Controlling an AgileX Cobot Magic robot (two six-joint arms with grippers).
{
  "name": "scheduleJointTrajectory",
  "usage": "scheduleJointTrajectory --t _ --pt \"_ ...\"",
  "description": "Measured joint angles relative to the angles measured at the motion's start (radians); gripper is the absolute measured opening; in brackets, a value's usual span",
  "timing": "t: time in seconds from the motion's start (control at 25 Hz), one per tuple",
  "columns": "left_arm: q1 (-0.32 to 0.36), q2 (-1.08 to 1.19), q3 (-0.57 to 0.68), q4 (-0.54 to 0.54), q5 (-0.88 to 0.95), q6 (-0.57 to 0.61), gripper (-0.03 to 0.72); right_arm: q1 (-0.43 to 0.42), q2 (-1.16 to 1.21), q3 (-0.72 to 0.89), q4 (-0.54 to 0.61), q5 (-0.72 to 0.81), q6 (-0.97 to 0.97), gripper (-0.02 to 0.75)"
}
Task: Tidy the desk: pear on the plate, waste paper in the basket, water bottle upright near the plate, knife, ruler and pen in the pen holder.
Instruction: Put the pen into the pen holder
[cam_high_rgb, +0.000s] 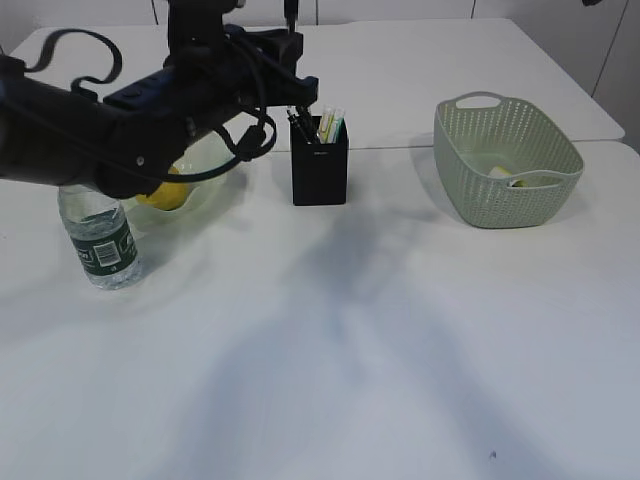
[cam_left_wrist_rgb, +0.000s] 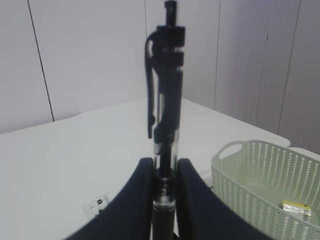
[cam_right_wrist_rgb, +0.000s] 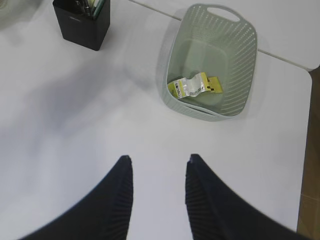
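Note:
My left gripper is shut on a black and clear pen, which stands upright between the fingers. In the exterior view this gripper hangs right over the black pen holder, with the pen well above the holder's rim. Pale sticks stand in the holder; I cannot tell knife from ruler. The yellow pear lies on the green plate. Beside it the water bottle stands upright. Waste paper lies in the basket. My right gripper is open and empty above the bare desk.
The basket stands at the right, well apart from the pen holder. A seam runs across the desk behind them. The left arm spans the plate area. A small white card lies on the desk.

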Motion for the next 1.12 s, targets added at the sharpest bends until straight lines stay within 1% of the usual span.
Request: scheduleJointTrajectory --t 0.16,0.28,0.64,0.76,1.12 --pt "0.000 0.063 -0.002 -0.004 -0.077 0.000 0.064 0.000 0.000 0.000 -0.015 0.000 0.000 0.297" --pt "0.000 0.105 -0.041 -0.008 -0.098 -0.002 0.064 0.000 0.000 0.000 -0.020 0.000 -0.002 0.297" --pt "0.000 0.218 -0.190 -0.015 -0.102 -0.006 0.066 0.000 0.000 0.000 -0.029 0.000 -0.002 0.297" --pt "0.000 0.259 -0.232 -0.033 -0.097 -0.013 0.067 0.000 0.000 0.000 -0.029 0.000 -0.002 0.297" --pt "0.000 0.347 -0.302 -0.055 -0.093 -0.013 0.071 0.000 0.000 0.000 -0.031 0.000 -0.002 0.297"
